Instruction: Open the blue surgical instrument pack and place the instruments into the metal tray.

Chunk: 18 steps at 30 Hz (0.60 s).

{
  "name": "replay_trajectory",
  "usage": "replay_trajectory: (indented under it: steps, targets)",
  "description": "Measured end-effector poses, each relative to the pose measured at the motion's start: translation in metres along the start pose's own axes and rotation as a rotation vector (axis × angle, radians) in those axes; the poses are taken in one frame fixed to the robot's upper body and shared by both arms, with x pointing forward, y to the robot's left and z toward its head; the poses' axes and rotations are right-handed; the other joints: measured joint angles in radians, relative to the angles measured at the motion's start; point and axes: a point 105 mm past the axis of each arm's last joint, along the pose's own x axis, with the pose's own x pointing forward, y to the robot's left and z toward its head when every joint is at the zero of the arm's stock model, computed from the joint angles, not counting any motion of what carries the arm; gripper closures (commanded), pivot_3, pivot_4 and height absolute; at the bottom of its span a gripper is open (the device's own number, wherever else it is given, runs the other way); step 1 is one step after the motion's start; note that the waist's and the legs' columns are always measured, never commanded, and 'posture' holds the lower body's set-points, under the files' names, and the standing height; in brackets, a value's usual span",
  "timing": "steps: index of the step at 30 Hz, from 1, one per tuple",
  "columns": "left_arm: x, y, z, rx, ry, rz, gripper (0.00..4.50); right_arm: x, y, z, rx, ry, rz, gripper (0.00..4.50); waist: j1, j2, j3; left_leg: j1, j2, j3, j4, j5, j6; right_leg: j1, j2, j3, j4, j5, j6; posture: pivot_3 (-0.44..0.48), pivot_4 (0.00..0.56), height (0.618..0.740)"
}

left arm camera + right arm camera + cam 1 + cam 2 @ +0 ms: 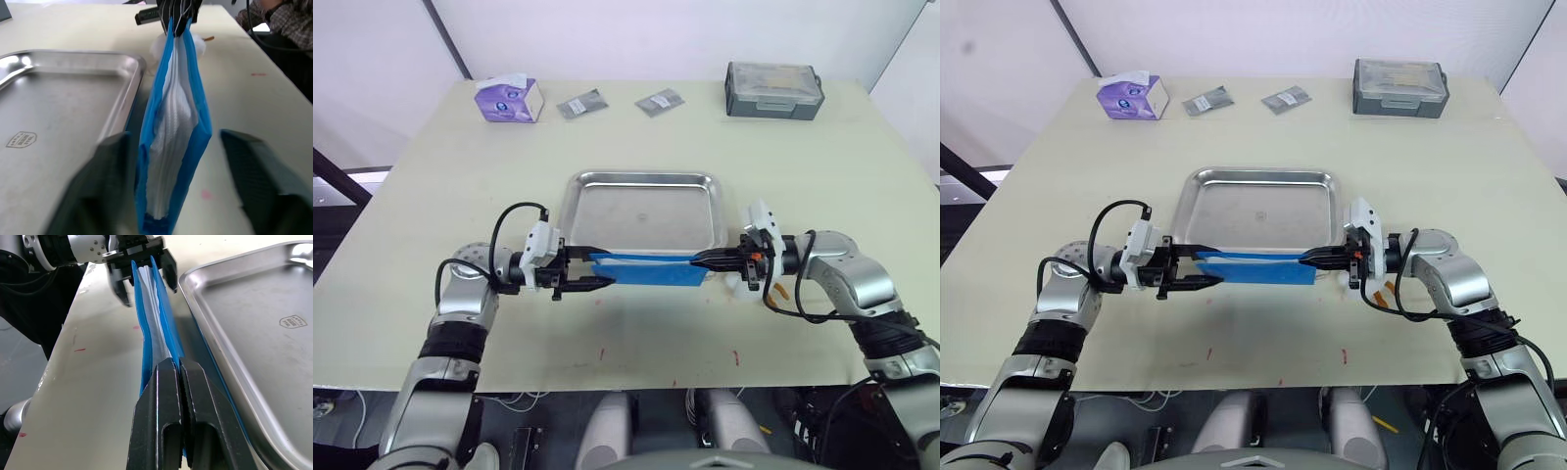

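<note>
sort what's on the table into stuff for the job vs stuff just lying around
For the job:
- blue pack, pinched at one end by the right end effector; left end effector open around the other end
- metal tray

Lying about:
- purple tissue box
- two foil packets
- grey lidded box
</note>
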Motion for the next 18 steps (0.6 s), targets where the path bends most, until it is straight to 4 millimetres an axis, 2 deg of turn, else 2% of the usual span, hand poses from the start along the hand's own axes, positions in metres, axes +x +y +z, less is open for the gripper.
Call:
replay_trajectory:
  steps: [1,2,3,13,16,18]
  targets:
    - [0.001,0.001,0.001,0.001,-0.003,0.0,3.68,0.0,0.0,0.0,0.0,0.001,-0.001,4.5,0.0,0.0,0.0,0.0,0.0,0.0,0.0,0.0,0.0,0.0,0.0,0.0,0.0,0.0,0.0,0.0,0.15,0.734]
    - [0.001,0.001,0.001,-0.004,-0.006,-0.001,4.31,0.0,0.0,0.0,-0.001,0.001,-0.002,4.5,-0.001,0.0,0.0,0.0,0.0,0.0,0.0,0.0,0.0,0.0,0.0,0.0,0.0,0.0,0.0,0.0,0.15,0.734]
    - [0.001,0.0,0.001,-0.007,-0.006,-0.008,4.48,0.0,-0.001,0.0,-0.003,0.003,-0.009,4.5,0.0,0.0,0.0,0.0,0.0,0.0,0.0,0.0,0.0,0.0,0.0,0.0,0.0,0.0,0.0,0.0,0.15,0.734]
    - [0.002,-0.01,0.002,-0.03,-0.01,-0.034,4.48,-0.004,0.005,0.001,-0.055,0.001,-0.01,4.5,0.001,0.0,0.0,-0.001,0.0,-0.001,0.0,0.0,0.0,0.0,0.0,0.0,0.0,0.0,0.0,0.0,0.15,0.734]
    - [0.003,-0.015,0.004,-0.035,-0.015,-0.048,4.5,-0.011,0.009,0.004,-0.047,-0.007,-0.015,3.66,0.001,0.0,0.0,-0.001,0.0,-0.001,0.0,0.0,0.0,0.0,-0.001,0.0,0.0,0.0,0.0,0.0,0.15,0.734]
    - [0.001,-0.018,0.004,-0.037,-0.011,-0.05,4.5,-0.023,0.009,0.005,-0.045,-0.003,-0.046,2.82,0.002,0.0,0.0,-0.001,0.0,-0.001,0.0,0.0,0.0,0.0,-0.001,-0.001,-0.001,0.0,0.0,0.0,0.15,0.734]
